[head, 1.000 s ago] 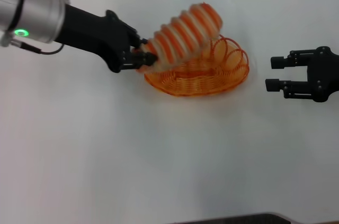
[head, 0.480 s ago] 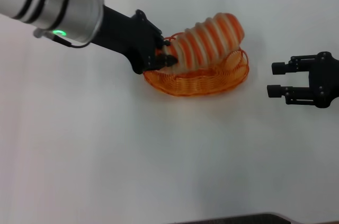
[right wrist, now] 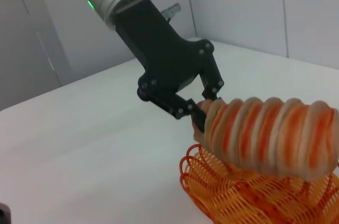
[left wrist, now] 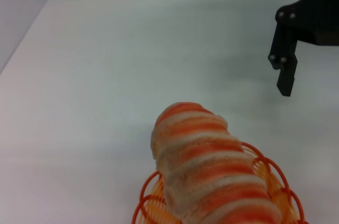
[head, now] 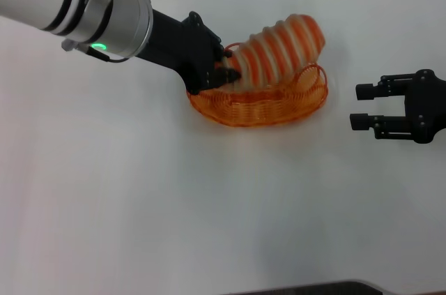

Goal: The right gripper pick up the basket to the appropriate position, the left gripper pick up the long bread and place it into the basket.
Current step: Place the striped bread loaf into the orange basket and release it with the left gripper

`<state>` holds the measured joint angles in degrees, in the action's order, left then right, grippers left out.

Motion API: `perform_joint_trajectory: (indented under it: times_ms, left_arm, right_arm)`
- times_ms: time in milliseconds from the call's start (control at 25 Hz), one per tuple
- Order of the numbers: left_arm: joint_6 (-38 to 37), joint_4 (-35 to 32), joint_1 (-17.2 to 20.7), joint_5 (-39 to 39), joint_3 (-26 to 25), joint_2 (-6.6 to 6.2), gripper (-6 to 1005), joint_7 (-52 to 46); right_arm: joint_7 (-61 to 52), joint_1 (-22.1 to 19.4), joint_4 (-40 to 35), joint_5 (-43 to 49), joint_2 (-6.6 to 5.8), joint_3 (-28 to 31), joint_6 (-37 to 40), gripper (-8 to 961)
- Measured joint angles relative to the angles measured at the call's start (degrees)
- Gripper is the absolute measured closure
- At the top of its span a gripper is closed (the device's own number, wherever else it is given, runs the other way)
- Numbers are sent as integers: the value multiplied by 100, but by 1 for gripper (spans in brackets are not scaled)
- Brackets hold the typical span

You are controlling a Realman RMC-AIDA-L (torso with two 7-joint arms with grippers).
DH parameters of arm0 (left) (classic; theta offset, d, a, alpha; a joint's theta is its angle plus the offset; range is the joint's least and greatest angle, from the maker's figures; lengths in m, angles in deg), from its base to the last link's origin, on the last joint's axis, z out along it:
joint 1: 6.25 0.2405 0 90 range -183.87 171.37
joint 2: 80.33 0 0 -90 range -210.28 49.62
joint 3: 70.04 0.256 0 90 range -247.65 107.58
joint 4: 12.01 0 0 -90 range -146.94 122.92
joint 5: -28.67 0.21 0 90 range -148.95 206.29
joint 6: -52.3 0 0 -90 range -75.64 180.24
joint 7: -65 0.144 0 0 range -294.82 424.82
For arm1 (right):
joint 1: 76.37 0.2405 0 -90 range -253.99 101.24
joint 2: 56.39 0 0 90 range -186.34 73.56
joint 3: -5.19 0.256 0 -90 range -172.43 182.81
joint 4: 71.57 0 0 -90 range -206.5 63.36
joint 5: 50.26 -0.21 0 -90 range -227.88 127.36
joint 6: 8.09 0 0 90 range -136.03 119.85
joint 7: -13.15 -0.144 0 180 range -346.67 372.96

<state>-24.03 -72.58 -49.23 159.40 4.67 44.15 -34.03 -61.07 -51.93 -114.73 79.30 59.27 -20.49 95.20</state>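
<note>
The orange wire basket [head: 261, 108] [right wrist: 249, 197] [left wrist: 275, 181] rests on the white table near the middle. The long bread [head: 279, 49] [left wrist: 206, 176] [right wrist: 267, 134], cream with orange stripes, hangs tilted just above the basket, its far end raised. My left gripper [head: 226, 75] [right wrist: 204, 108] is shut on the bread's lower left end, over the basket's left rim. My right gripper [head: 362, 107] [left wrist: 283, 70] stands open to the right of the basket, apart from it, with nothing between its fingers.
The white table [head: 174, 204] stretches bare around the basket. A dark edge [head: 313, 288] runs along the table's front. Pale walls [right wrist: 238, 7] stand behind the table in the right wrist view.
My left gripper has carried the bread rightward and lower, over the basket. The right gripper has stayed in place.
</note>
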Motion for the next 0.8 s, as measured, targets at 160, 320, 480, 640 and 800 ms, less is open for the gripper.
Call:
perform_joint_trajectory:
  times_ms: [160,320,480,640,800]
  left_arm:
    - [12,56,7,-3,71,-9,756,-27]
    - [-18,60,8,-10,67,-20,705,-134]
    - [23,98,9,-14,52,-22,620,-209]
    - [-15,116,-1,-14,47,-36,570,-258]
    - [-77,117,-14,41,61,-40,496,-285]
  right_arm:
    - [-2,29,0,0,0,-3,-12,229]
    - [-4,52,0,0,0,-2,-37,227]
    - [-10,74,0,0,0,0,-47,224]
    - [-13,88,0,-1,0,24,-49,222]
    - [-14,94,0,-10,-6,38,-45,219]
